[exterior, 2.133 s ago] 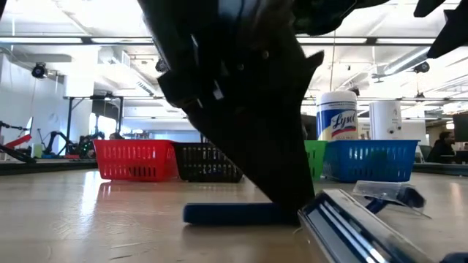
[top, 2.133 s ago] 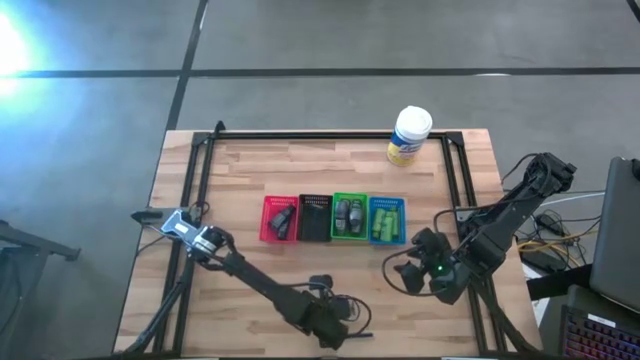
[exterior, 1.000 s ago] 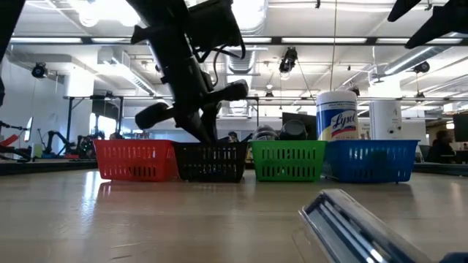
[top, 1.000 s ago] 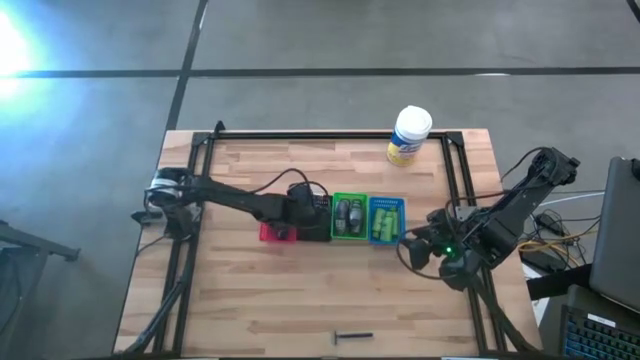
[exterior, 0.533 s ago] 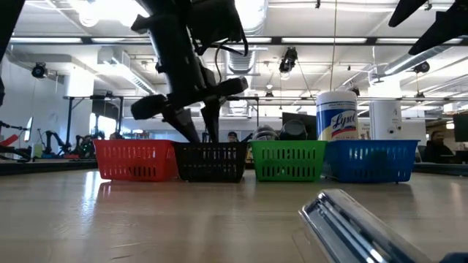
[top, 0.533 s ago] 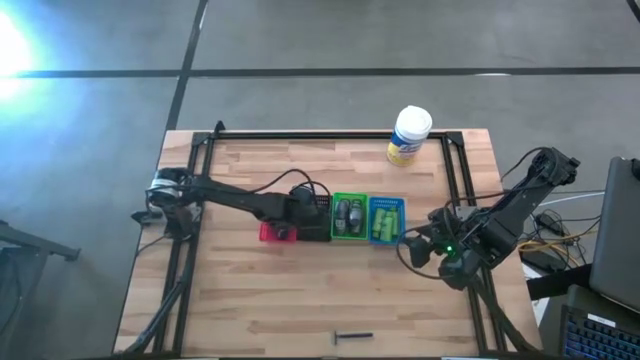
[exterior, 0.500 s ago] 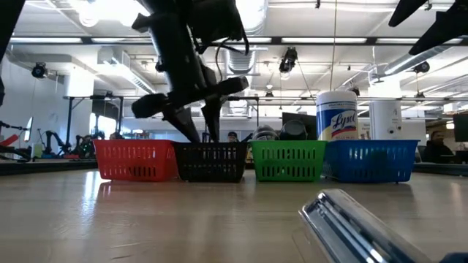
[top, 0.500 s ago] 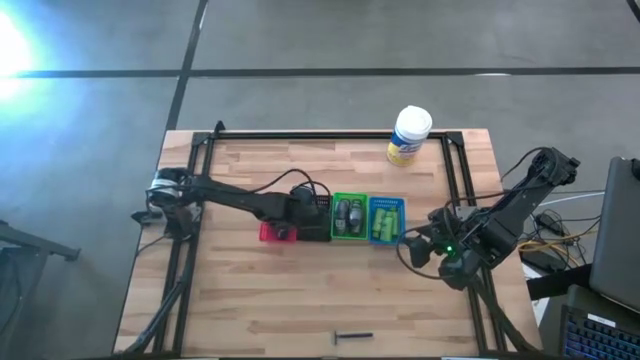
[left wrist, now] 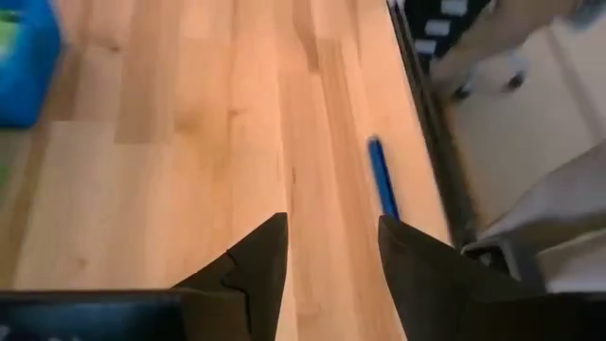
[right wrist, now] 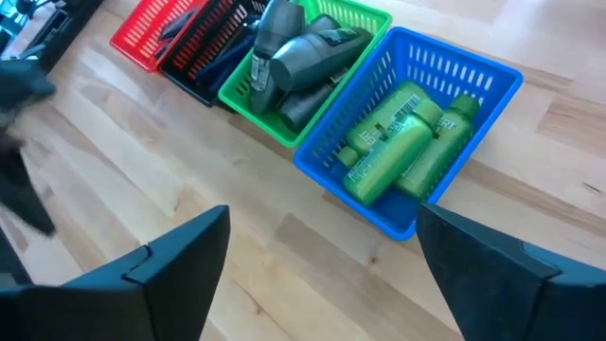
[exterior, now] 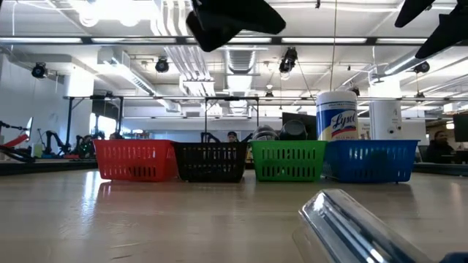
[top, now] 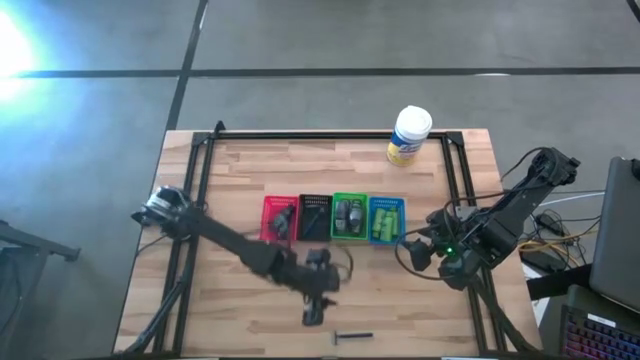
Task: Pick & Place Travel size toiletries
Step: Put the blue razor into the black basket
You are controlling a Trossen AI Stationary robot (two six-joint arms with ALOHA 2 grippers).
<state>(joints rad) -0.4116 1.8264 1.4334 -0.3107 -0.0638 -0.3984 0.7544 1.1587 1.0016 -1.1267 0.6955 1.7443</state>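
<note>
Risk sits mainly with the last stick at the bottom centre of the high view, close to the table edge; the left gripper hangs just above-left of it. Low view: only a blurred object fills the lower right. Left wrist view: fingers parted, empty, the blue stick right of centre; a skewed descent could nudge it off. Right wrist view: right gripper wide open, empty, near the blue bin of green tubes.

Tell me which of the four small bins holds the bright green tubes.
The blue bin, at the end of the row nearest the right gripper, holds the green tubes. The green bin beside it holds grey bottles instead.
</note>
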